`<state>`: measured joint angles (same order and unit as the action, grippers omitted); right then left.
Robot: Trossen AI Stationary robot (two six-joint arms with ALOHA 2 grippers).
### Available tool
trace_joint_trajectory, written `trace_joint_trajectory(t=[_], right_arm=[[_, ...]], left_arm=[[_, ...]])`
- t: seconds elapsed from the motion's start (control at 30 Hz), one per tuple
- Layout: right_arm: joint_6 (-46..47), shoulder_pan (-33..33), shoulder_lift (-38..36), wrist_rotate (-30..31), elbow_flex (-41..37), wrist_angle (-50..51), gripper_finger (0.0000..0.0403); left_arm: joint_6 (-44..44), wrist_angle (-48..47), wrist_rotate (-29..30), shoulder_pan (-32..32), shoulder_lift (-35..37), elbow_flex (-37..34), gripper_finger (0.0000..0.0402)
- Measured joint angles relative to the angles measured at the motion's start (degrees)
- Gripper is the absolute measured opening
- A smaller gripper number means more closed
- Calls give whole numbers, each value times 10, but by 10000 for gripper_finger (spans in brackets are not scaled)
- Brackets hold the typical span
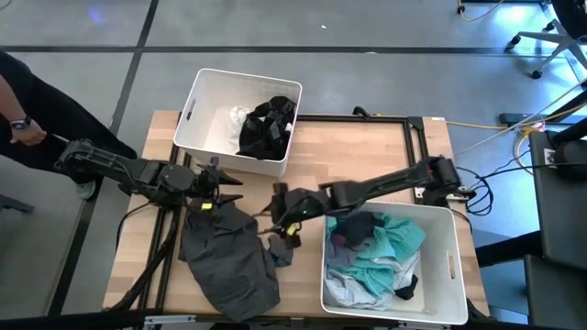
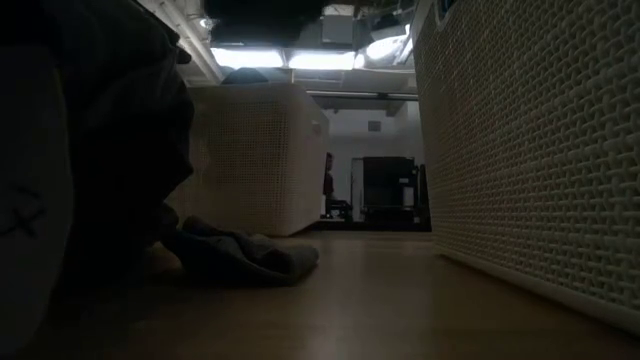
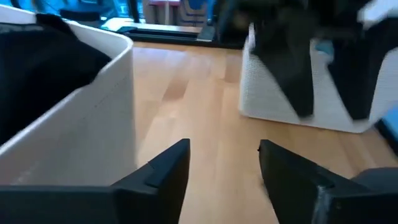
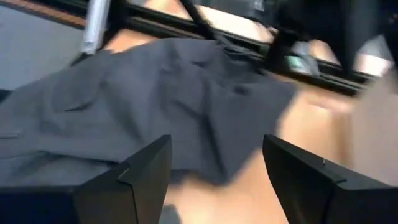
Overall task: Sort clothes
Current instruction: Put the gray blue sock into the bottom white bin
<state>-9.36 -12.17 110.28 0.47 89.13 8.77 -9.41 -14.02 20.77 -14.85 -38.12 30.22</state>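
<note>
A dark grey garment [image 1: 227, 255] lies spread on the table's near left part; it also shows in the right wrist view [image 4: 137, 106] and, as a dark heap, in the low view [image 2: 110, 150]. A small dark piece [image 1: 280, 249] lies at its right edge. My left gripper [image 1: 223, 179] hovers open and empty just past the garment's far edge; its fingers [image 3: 224, 162] stand over bare wood. My right gripper [image 1: 278, 209] is open and empty at the garment's right side, pointing toward it [image 4: 217, 162]. Black clothes [image 1: 266, 126] lie in the far bin. Teal, pale and dark clothes [image 1: 385, 247] lie in the near right bin.
A white bin [image 1: 206, 101] stands at the table's far left and another white bin [image 1: 454, 266] at the near right. A black frame [image 1: 408, 124] runs along the table's far part. A person's arm [image 1: 23, 124] shows beyond the left edge.
</note>
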Motion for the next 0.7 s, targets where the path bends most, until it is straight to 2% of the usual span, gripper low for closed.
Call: trace_joint_trajectory(t=[0.17,0.3,0.47,0.7], right_arm=[[-4,-2,61,-16,0,-65,252],[1,-2,84,-14,3,-91,252],[5,-2,111,-14,-2,-81,252],[5,-2,96,5,0,-74,252]], left_arm=[[-37,-9,-67,-5,3,1,213],[-81,-35,-116,-33,-8,1,218],[-152,-97,-120,-99,-71,1,206],[-203,-88,-109,-153,-198,1,193]])
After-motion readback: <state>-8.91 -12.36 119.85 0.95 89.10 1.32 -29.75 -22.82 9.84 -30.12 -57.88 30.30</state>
